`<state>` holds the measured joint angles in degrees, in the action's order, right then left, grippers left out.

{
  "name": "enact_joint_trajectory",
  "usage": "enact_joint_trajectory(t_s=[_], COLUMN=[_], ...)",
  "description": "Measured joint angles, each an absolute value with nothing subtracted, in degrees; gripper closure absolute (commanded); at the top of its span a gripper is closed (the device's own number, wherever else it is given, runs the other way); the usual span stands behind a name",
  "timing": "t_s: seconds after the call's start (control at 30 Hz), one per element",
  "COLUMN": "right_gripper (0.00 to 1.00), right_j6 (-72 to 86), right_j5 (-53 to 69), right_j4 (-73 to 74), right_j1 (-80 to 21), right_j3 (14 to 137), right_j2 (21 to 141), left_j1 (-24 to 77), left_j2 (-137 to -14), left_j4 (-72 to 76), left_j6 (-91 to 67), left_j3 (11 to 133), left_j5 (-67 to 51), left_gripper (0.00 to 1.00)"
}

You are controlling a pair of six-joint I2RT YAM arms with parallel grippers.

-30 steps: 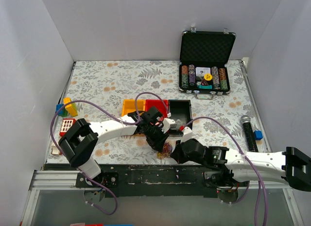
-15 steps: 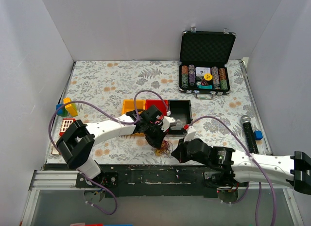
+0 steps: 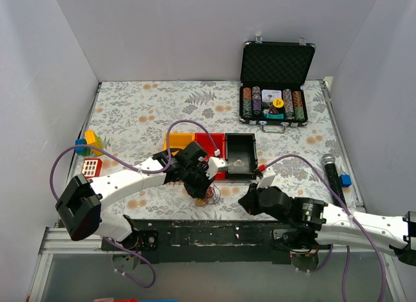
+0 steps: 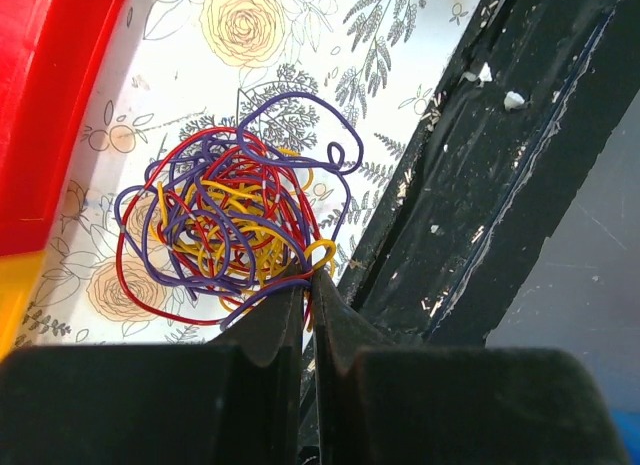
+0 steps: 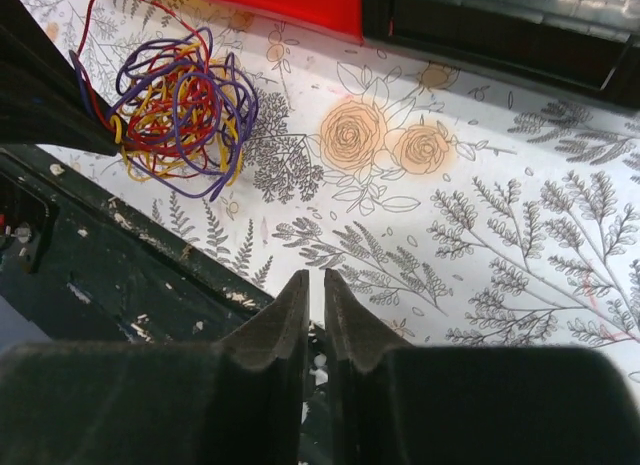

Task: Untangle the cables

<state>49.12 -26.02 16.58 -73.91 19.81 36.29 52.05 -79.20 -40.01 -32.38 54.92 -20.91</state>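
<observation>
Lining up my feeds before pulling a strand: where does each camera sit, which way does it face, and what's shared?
Top external: above and behind the bases, facing down on the table; left arm and right arm show.
Left wrist: on the left arm, facing down at the cables by the rail; its shut jaws seem to pinch a strand.
Right wrist: on the right arm, facing across the table toward the cables; its shut, empty jaws show.
Shared: all see the cables; both wrist views catch the red bin.
</observation>
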Motion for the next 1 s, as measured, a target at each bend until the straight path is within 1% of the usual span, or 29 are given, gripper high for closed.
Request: enact_joint_trajectory(t_s=[0.07, 0.13, 0.2, 0.33, 0.57, 0.7, 0.8, 0.87, 0.9, 0.93, 0.97, 1.0], right_gripper=[0.53, 0.45, 0.41, 0.36, 0.38, 0.43, 0.52, 0.64, 0.75, 0.84, 0.93, 0.99], right_j6=[48.5, 47.5, 46.1, 43.1, 40.5, 40.2, 40.2, 40.2, 40.1, 40.1, 40.1, 40.2], right_j5=[-26.4, -26.4, -25.9, -24.0, -21.1, -18.1, -15.9, -14.5, -13.9, -13.4, -13.0, -12.6], right_j4=[15.7, 13.9, 10.5, 2.0, -9.4, -14.9, -17.3, -18.5, -18.7, -19.0, -19.2, -19.5], right_j1=[-73.9, -73.9, -73.9, -73.9, -71.9, -68.7, -67.0, -66.5, -66.4, -66.3, -66.2, -66.1], right_j3=[19.9, 20.1, 20.4, 20.9, 21.0, 21.0, 21.0, 21.0, 21.0, 21.0, 21.0, 21.0], right_j2=[36.9, 38.8, 41.7, 49.3, 56.1, 59.2, 61.8, 63.4, 64.0, 64.4, 64.8, 64.9], left_j1=[52.1, 52.1, 52.1, 52.1, 52.1, 52.1, 52.1, 52.1, 52.1, 52.1, 52.1, 52.1], left_j2=[-79.2, -79.2, -79.2, -79.2, -79.2, -79.2, -79.2, -79.2, -79.2, -79.2, -79.1, -79.1], left_j4=[-40.3, -40.3, -40.3, -40.3, -40.3, -40.3, -40.3, -40.3, -40.3, -40.3, -40.3, -40.4], left_j6=[-32.4, -32.4, -32.4, -32.6, -32.6, -32.6, -32.7, -32.8, -32.8, -32.8, -32.8, -32.8], left_j3=[54.6, 54.6, 54.6, 54.6, 54.6, 54.6, 54.6, 54.6, 54.6, 54.6, 54.6, 54.6], left_j5=[-20.9, -21.0, -21.0, -21.0, -21.5, -21.8, -21.9, -21.9, -21.9, -21.9, -21.9, -21.9], left_gripper=[1.00, 1.00, 1.00, 1.00, 1.00, 1.00, 1.00, 1.00, 1.00, 1.00, 1.00, 1.00])
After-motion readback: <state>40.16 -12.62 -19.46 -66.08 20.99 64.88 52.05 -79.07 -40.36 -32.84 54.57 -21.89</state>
